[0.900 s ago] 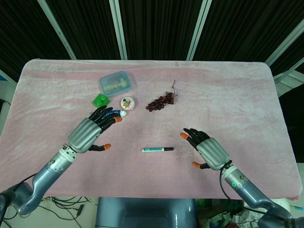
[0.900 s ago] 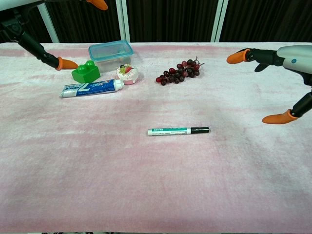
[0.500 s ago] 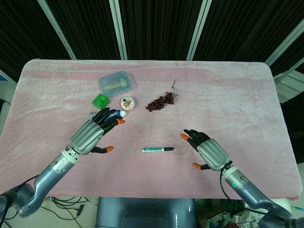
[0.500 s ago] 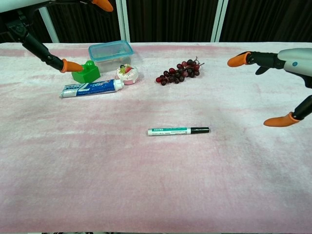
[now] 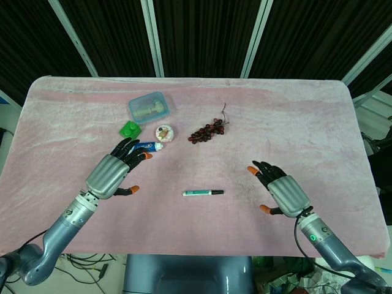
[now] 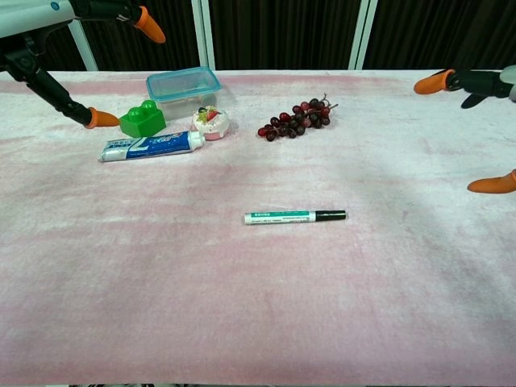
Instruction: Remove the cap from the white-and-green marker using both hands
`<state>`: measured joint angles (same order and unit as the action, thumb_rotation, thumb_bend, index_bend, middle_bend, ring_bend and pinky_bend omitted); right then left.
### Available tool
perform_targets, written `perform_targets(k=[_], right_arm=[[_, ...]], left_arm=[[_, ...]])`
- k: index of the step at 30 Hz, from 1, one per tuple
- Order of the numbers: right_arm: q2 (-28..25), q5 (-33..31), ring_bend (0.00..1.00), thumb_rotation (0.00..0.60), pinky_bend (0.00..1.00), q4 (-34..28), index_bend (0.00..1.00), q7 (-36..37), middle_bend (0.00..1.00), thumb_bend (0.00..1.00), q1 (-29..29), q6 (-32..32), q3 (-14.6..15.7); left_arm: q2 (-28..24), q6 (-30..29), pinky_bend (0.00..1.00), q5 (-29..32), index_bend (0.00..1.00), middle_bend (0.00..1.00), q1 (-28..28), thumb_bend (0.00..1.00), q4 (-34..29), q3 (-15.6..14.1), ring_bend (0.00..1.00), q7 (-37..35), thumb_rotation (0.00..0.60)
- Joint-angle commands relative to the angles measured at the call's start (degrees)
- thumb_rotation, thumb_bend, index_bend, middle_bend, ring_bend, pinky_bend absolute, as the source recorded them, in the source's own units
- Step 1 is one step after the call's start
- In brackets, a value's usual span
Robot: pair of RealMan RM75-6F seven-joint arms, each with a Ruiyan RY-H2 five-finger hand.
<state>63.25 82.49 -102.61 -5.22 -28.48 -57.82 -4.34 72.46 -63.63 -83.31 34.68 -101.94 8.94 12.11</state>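
The white-and-green marker (image 5: 203, 193) (image 6: 295, 216) lies flat on the pink cloth near the table's front middle, its black cap pointing right. My left hand (image 5: 116, 172) hovers to the marker's left with fingers spread, holding nothing. To the marker's right hovers my right hand (image 5: 283, 192), also empty with fingers apart. In the chest view only parts of the left hand and of the right hand show at the frame edges. Neither hand touches the marker.
A toothpaste tube (image 6: 151, 146), a green block (image 6: 142, 120), a blue-lidded container (image 6: 184, 84), a small round cake (image 6: 212, 121) and a grape bunch (image 6: 295, 118) lie behind the marker. The pink cloth (image 5: 306, 122) covers the whole table.
My right hand has drifted right, further from the marker. The left hand has pulled back slightly to the left. The marker has not moved.
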Motion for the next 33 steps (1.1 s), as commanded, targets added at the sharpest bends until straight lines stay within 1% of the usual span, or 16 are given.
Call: perform_targets(k=[1,4,7,11,15,19,20,23,26,29,33], right_arm=[[-1.14,-7.66,0.02,0.6,0.15,-2.01,0.01,-5.67,0.0,0.11,1.88,-2.59,-1.48],[-2.14,-11.39,0.02,0.6,0.15,-3.33,0.01,-7.11,0.0,0.11,2.34,-3.31,-2.25],[-3.58,-13.74,0.02,0.6,0.15,-3.98,0.01,-7.17,0.0,0.11,2.61,-3.6,-2.9],[-4.94,-14.69,0.02,0.6,0.15,-4.2,0.01,-6.52,0.0,0.11,2.75,-3.64,-3.35],[-6.16,-14.81,0.02,0.6,0.15,-4.24,0.01,-6.46,0.0,0.11,2.74,-3.6,-3.5],[-6.2,-14.94,0.02,0.6,0.15,-3.97,0.02,-7.27,0.0,0.11,2.48,-3.56,-3.51],[-6.13,-14.98,0.02,0.6,0.15,-3.9,0.02,-7.39,0.0,0.11,2.43,-3.53,-3.51],[-5.62,-15.18,0.02,0.6,0.15,-3.55,0.02,-8.08,0.0,0.11,2.14,-3.28,-3.4],[-5.18,-15.26,0.02,0.6,0.15,-3.29,0.02,-9.15,0.0,0.11,1.98,-3.35,-3.16],[-4.82,-15.28,0.02,0.6,0.15,-3.06,0.02,-10.42,0.0,0.11,1.97,-3.97,-3.06],[-4.66,-15.75,0.02,0.6,0.15,-3.3,0.02,-10.66,0.0,0.11,2.03,-4.58,-3.33]], left_arm=[[0.73,1.75,0.01,7.11,0.21,0.18,-0.13,0.17,-3.38,0.68,0.0,4.84,0.6],[1.13,4.84,0.01,12.66,0.21,0.17,1.16,0.21,-5.1,0.84,0.0,7.18,0.6],[3.13,6.69,0.01,18.06,0.21,0.16,3.29,0.21,-5.27,1.38,0.0,11.11,0.6],[6.79,7.44,0.01,22.37,0.24,0.15,5.83,0.21,-3.91,1.8,0.0,15.63,0.6],[11.57,9.34,0.0,30.42,0.28,0.15,10.11,0.21,-2.63,3.14,0.0,20.57,0.6],[16.71,7.84,0.0,37.52,0.33,0.15,14.28,0.21,-0.08,4.13,0.0,26.85,0.6],[17.43,7.47,0.0,38.43,0.33,0.15,14.73,0.23,0.28,4.27,0.0,27.54,0.6],[21.93,5.55,0.0,44.19,0.34,0.15,17.27,0.27,2.79,5.29,0.0,30.66,0.6],[25.12,4.53,0.0,48.48,0.35,0.15,19.16,0.28,5.13,5.89,0.0,32.52,0.6],[27.58,4.04,0.0,51.29,0.36,0.15,20.68,0.28,7.46,6.34,0.0,33.57,0.6],[30.61,3.69,0.0,52.57,0.37,0.15,22.21,0.28,10.32,6.86,0.0,33.59,0.6]])
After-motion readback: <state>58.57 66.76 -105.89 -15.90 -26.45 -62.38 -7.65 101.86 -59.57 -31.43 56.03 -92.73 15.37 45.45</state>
